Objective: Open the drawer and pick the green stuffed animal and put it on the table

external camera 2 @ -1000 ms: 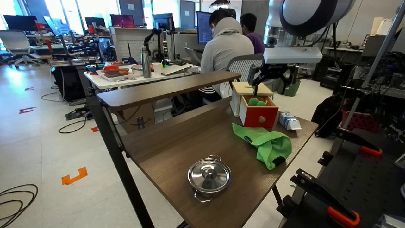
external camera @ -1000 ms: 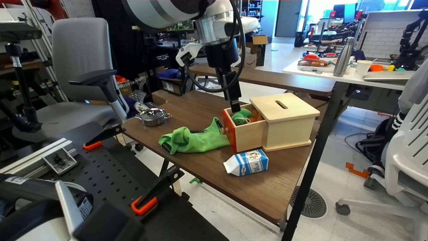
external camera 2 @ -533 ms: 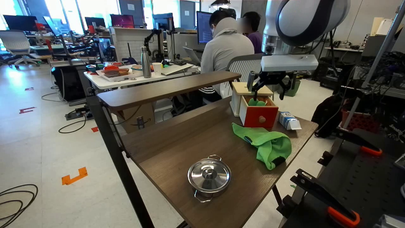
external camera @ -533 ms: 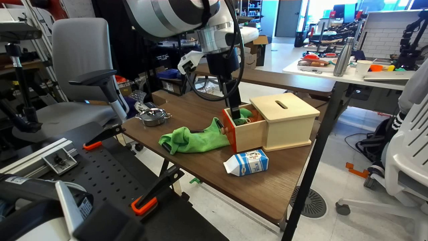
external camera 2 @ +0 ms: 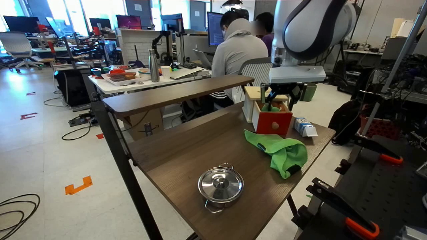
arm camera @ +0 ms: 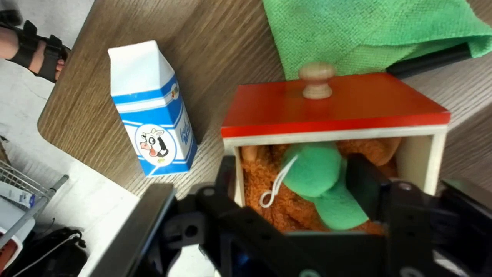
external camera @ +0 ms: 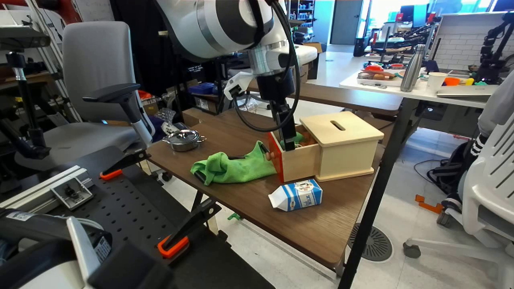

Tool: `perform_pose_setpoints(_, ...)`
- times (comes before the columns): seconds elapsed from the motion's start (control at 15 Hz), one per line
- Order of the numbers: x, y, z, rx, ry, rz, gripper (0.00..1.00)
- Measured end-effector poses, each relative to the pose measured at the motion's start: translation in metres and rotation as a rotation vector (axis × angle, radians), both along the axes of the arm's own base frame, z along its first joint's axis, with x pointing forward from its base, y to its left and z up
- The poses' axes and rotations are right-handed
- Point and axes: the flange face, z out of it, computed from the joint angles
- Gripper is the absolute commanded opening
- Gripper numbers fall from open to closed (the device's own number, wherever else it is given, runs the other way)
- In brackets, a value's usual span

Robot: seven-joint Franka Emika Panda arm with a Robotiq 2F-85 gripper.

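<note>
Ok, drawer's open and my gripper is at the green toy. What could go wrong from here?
The gripper is open, but one finger seems to be over or outside the side wall of the drawer; closing might pinch that wall. The orange-brown plush beside the green stuffed animal could come up with it. The white loop there may snag on a finger.

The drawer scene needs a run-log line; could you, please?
drawer: open | green stuffed animal: inside, ungrasped | end effector: open, at drawer
</note>
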Motion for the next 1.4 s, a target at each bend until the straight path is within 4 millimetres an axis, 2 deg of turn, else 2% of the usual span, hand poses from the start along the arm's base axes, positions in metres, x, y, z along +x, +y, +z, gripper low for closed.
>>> perform_pose_setpoints(0.27,0.008,0.002,0.004,-0.002,-0.016,0.004,0.12)
perform_pose_setpoints(0.4,0.010,0.003,0.003,-0.004,-0.018,0.006,0.01)
perform_pose_setpoints(1.07,0.011,0.002,0.004,-0.005,-0.021,0.005,0.00)
perform_pose_setpoints(1.4,0.011,0.004,0.024,0.004,-0.045,0.005,0.00)
